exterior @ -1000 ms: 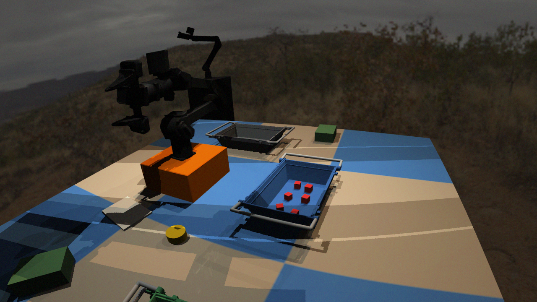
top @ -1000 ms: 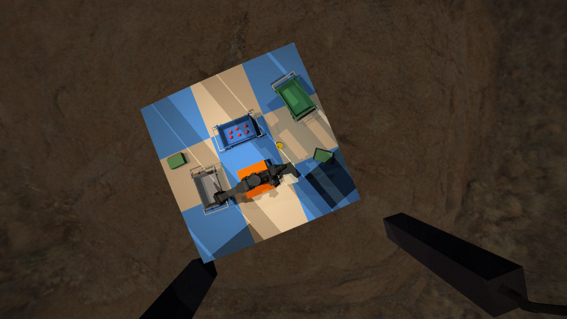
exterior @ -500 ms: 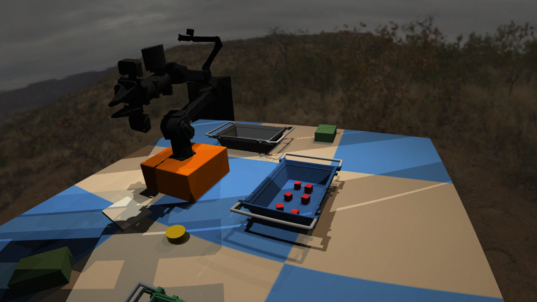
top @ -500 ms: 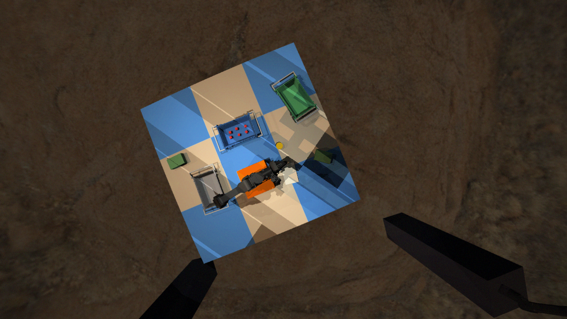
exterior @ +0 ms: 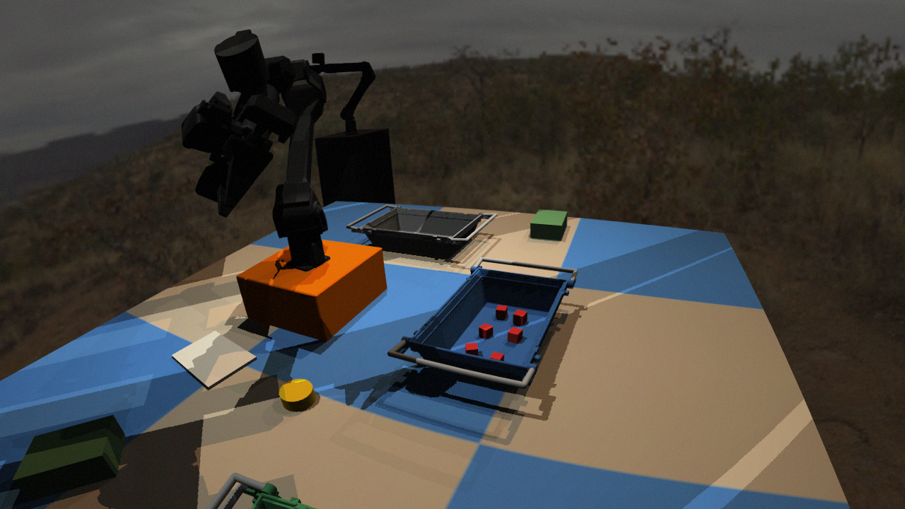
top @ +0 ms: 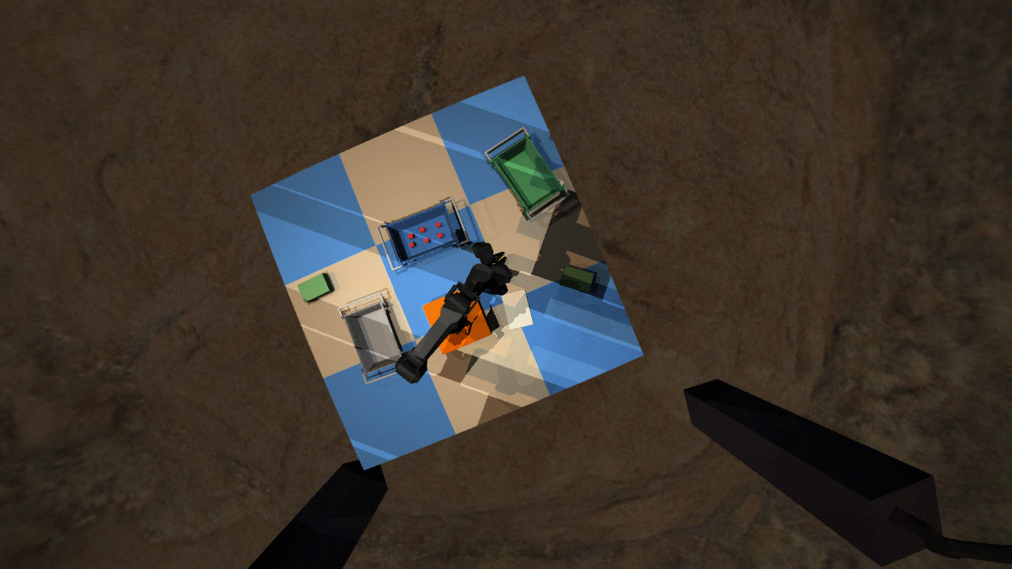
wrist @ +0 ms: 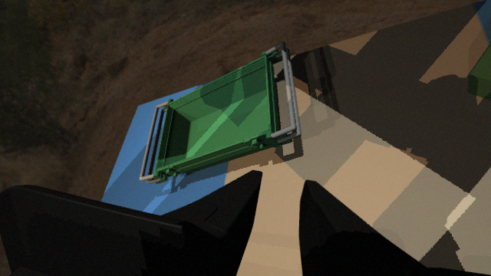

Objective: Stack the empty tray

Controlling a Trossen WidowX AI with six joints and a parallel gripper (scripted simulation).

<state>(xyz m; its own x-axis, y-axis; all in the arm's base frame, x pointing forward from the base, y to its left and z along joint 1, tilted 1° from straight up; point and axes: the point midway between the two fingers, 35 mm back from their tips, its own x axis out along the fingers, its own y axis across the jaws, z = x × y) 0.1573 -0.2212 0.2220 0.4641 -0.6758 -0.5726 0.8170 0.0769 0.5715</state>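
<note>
From my remote seat, I have the end effector (top: 500, 258) (exterior: 218, 199) (wrist: 281, 186) above the table (top: 396, 156) (exterior: 633, 354) (wrist: 368, 172), gripping nothing, its fingers slightly apart, with the block-loaded blue tray (top: 432, 232) (exterior: 442, 316) to its upper left in the top view, between the table's middle and upper edge.
</note>
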